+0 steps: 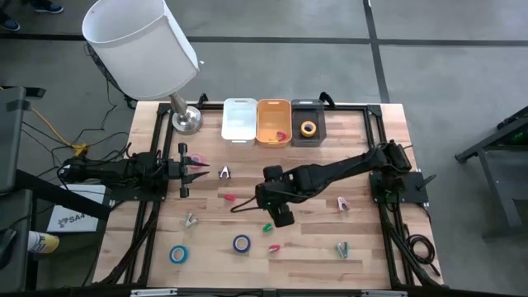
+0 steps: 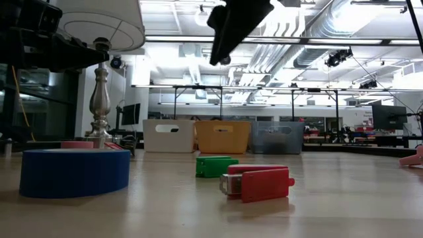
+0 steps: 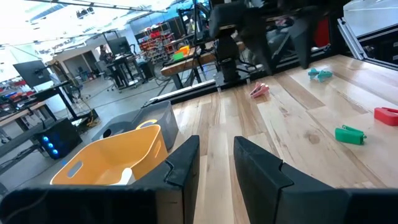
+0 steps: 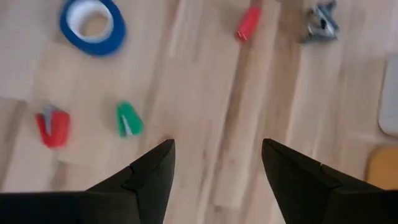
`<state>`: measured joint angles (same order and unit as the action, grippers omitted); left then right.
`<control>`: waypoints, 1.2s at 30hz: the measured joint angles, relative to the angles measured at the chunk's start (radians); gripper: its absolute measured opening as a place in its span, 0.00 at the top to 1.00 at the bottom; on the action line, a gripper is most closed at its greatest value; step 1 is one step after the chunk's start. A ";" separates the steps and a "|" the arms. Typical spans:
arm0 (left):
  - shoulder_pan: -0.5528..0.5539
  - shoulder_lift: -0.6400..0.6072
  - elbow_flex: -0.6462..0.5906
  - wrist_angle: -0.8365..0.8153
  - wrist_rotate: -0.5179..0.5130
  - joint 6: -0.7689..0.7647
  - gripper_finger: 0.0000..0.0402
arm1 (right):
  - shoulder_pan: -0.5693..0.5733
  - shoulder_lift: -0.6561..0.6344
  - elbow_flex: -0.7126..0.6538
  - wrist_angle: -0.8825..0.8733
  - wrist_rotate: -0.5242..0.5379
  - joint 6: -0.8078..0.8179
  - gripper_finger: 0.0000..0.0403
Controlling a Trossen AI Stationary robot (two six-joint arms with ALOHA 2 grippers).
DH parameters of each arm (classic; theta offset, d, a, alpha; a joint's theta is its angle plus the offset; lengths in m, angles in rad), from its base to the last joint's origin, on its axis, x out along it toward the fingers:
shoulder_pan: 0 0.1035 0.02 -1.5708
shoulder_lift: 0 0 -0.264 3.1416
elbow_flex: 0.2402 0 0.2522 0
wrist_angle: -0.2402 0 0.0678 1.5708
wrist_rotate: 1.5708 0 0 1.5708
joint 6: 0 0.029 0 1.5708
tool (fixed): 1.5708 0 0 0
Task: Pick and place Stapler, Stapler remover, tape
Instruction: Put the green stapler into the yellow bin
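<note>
Near the middle of the pale wooden table (image 1: 363, 177) our right gripper (image 1: 279, 216) hangs above the boards with its two dark fingers spread wide and nothing between them. Just below it we see a small green stapler (image 4: 129, 119), a small red stapler (image 4: 53, 128) beside that, and a blue ring-shaped roll of tape (image 4: 92, 20) a little farther off. Another blue roll of tape (image 1: 179, 253) lies near the front edge on our left side. A yellow roll of tape (image 1: 308, 129) sits inside the dark grey bin (image 1: 308, 109) at the far edge, next to an orange plastic bin (image 1: 274, 108). Our left gripper (image 1: 186, 171) waits at the left side of the table, fingers slightly parted and holding nothing.
</note>
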<state>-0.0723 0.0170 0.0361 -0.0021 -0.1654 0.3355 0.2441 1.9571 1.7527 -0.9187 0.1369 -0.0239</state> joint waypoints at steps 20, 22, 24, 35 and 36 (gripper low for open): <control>0.000 0.000 0.000 0.000 0.000 0.000 0.76 | 0.095 0.149 -0.002 0.079 -0.091 -0.083 0.42; 0.000 0.000 0.000 0.000 0.000 0.000 0.76 | 0.097 0.163 -0.002 0.075 -0.092 -0.088 0.42; 0.000 0.000 0.000 0.000 0.000 0.000 0.76 | 0.097 0.179 -0.002 0.073 -0.094 -0.088 0.42; 0.000 0.000 0.000 0.000 0.000 0.000 0.76 | 0.092 0.270 -0.002 0.076 -0.148 -0.115 0.42; 0.000 0.000 0.000 0.000 0.000 0.000 0.76 | 0.091 0.272 -0.002 0.077 -0.148 -0.115 0.42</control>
<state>-0.0723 0.0170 0.0363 -0.0021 -0.1654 0.3355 0.3350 2.2295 1.7512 -0.8421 -0.0114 -0.1394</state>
